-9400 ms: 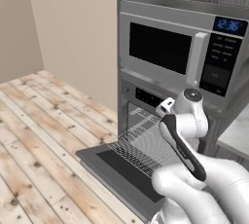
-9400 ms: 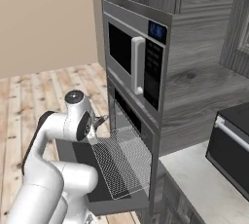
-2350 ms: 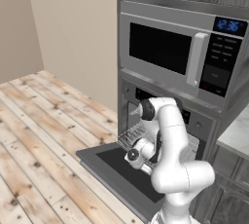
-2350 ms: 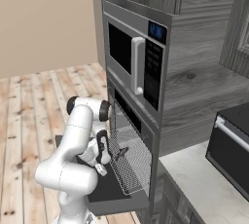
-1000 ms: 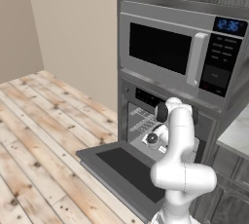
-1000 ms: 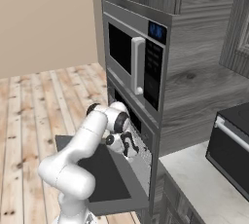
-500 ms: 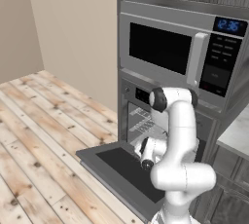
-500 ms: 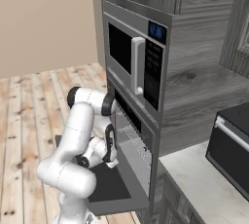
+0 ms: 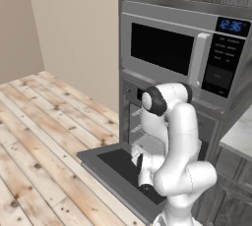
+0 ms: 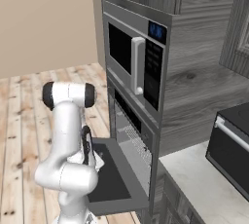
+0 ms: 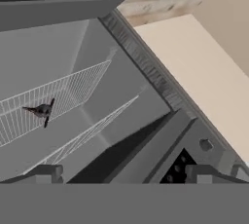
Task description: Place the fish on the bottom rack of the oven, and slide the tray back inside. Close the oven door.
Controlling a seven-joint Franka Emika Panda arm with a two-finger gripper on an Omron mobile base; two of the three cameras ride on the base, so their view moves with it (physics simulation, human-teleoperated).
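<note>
One oven door (image 9: 110,163) hangs open over plank flooring (image 9: 44,136).

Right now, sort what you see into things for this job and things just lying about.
For the job:
- fish
- bottom rack
- oven
- oven door, hanging open
- fingers, open

Lying about:
- microwave
- toaster oven
- upper rack

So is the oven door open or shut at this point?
Open. The oven door lies folded down flat in front of the oven, and the cavity with its wire racks is exposed.
</note>
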